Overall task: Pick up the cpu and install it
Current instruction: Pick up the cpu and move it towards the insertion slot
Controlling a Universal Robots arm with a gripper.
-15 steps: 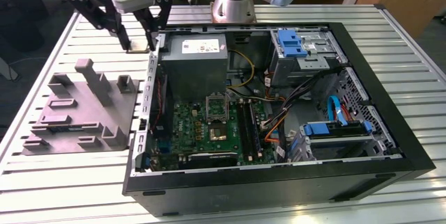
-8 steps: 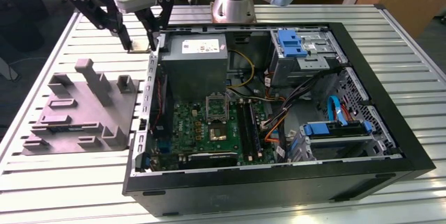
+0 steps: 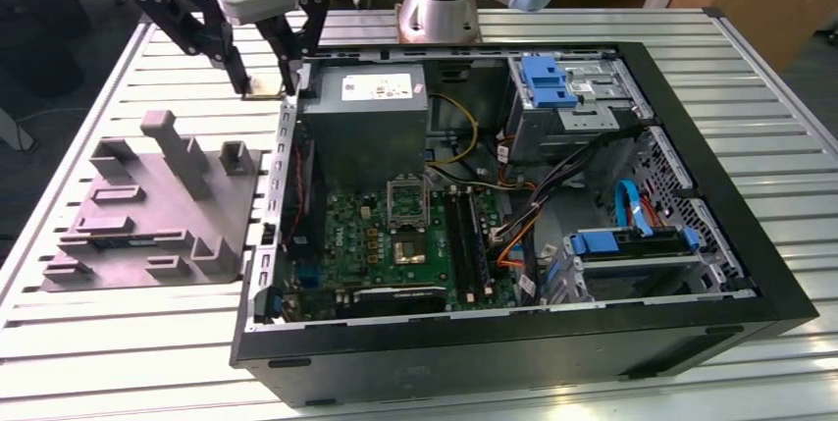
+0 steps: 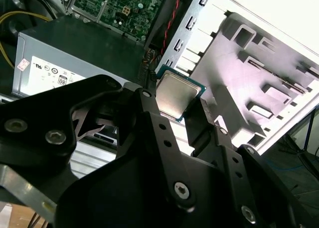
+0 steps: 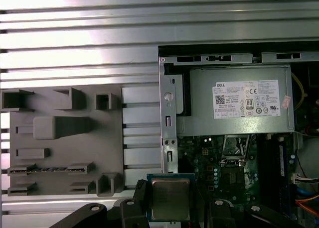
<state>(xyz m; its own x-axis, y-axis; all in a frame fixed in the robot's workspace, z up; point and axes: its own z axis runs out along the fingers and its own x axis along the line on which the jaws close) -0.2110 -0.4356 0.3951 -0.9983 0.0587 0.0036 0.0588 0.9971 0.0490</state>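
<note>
My gripper is shut on the cpu, a small flat square chip with a silvery top and a thin blue-green rim. It hangs in the air above the table, between the grey moulded tray and the open computer case's left wall. Both wrist views show the cpu clamped by its edges between the black fingers. The motherboard's socket, with its silver frame lifted open, lies inside the case, well apart from the chip; it also appears as the socket in the first wrist view.
The black computer case lies open on a slatted aluminium table. A grey power supply sits beside the gripper. Long black memory sticks, cables and blue drive bays crowd the case's right side. The arm's base stands behind.
</note>
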